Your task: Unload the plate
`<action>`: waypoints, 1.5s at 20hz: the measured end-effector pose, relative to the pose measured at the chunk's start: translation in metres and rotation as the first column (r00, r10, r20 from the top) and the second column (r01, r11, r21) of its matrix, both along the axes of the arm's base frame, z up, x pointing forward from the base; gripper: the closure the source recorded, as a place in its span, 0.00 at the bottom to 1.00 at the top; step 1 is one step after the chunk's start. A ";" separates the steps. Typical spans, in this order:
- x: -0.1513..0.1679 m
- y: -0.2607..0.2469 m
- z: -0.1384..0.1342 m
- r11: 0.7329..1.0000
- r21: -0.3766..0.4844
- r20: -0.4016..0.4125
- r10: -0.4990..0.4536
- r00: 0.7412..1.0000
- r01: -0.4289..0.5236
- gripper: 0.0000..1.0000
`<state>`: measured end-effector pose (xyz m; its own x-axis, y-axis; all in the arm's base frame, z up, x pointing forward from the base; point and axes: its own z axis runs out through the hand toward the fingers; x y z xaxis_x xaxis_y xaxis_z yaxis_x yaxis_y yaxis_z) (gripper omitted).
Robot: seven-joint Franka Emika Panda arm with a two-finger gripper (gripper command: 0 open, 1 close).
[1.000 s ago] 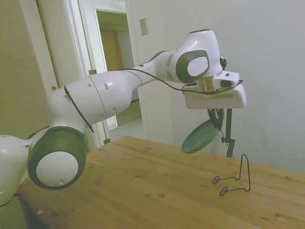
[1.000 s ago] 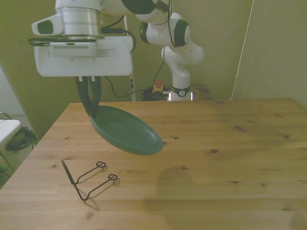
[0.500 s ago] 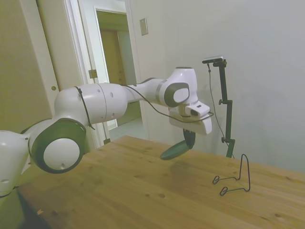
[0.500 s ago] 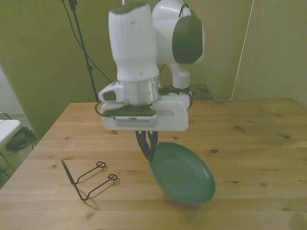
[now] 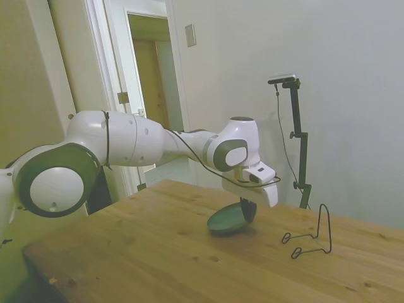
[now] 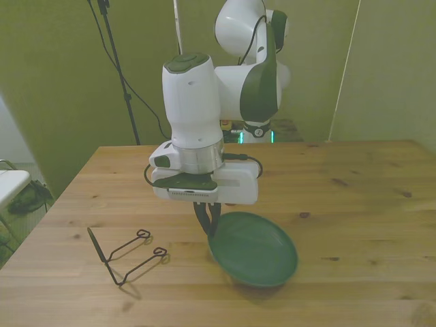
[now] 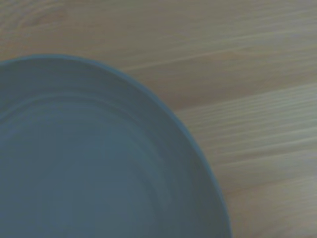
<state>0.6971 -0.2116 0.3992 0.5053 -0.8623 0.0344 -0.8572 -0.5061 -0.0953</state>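
Nearly done: the gripper (image 6: pixel 207 219) is pinching the plate (image 6: pixel 253 248) by its rim, its far edge resting on the table (image 6: pixel 354 204), away from the wire stand (image 6: pixel 128 255); releasing is remaining.

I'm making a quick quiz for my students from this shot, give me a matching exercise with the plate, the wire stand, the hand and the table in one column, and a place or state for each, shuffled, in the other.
Column one:
1. plate
2. wire stand
3. hand
4. table

Column two:
A. holds nothing, toward the front view's left
B. wooden, bears everything
C. shut on a rim
D. dark green, tilted, low over the wood

Pairs: 1-D, 2-A, 3-C, 4-B
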 end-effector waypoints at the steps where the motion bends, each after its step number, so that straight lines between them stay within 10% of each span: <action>1: -0.001 -0.002 -0.001 1.000 -0.004 -0.002 -0.003 1.000 0.003 0.00; 17: -0.006 -0.017 -0.001 0.999 -0.038 0.004 -0.008 1.000 0.009 0.00; 30: -0.073 0.011 0.162 0.999 -0.034 -0.002 0.004 1.000 -0.004 0.00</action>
<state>0.6245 -0.2002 0.5616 0.5092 -0.8584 0.0624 -0.8551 -0.5128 -0.0760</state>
